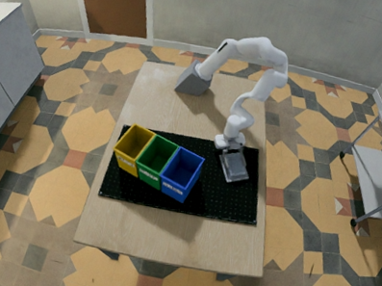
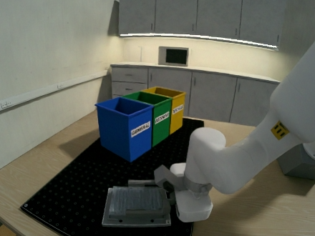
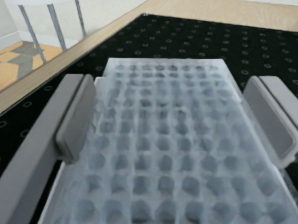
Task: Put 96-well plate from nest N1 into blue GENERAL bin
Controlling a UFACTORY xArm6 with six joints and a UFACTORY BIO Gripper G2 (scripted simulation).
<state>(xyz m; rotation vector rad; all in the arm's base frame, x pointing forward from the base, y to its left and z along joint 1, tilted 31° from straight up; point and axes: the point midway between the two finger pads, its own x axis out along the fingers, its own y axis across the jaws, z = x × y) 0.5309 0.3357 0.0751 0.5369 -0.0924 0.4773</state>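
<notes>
Gripper (image 1: 235,162) (image 2: 129,197) (image 3: 176,119) was clamped on the plate (image 1: 237,166) (image 2: 143,200) (image 3: 165,145), one finger along each long side, w/ the wells facing up betw. the pads. Plate was at the nest (image 1: 234,179) (image 2: 136,225) (image 3: 54,200), right of centre in the top view and lower centre in the ext. view; it looked maybe a touch proud of it, hard to say from these angles.

Blue bin (image 1: 173,187) (image 2: 122,132), labelled GENERAL, stood upright, well apart from the plate, nearest it of the three. Green bin (image 1: 148,174) (image 2: 162,121) was next to blue, then yellow bin (image 1: 127,164) (image 2: 177,114), both upright too. All three stood on the black mat (image 1: 215,203) (image 2: 79,193) (image 3: 165,40), left of the nest in the top view, w/ the mat on the tabletop (image 1: 164,242) (image 2: 21,179) (image 3: 225,7).
</notes>
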